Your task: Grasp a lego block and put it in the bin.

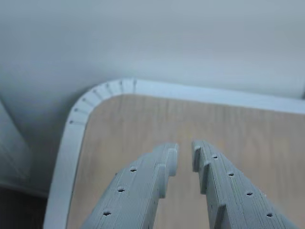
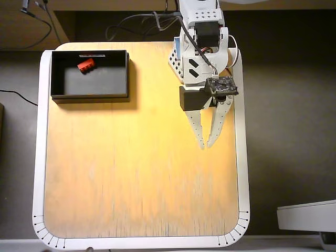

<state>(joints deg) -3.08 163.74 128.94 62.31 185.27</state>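
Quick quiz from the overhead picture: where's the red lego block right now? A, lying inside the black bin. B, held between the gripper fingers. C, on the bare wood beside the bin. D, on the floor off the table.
A: in the overhead view the lego block lies on the floor of the bin, near its top wall, while the gripper hangs empty over the table.

I see a light wooden worktop [image 2: 136, 173] with a white rim and rounded corners, small black tick marks at the near corners. In the overhead view the bin [image 2: 58, 79] sits flat at the worktop's far left corner, close to the left edge. The arm's base [image 2: 202, 31] stands at the far edge, toward the right corner.
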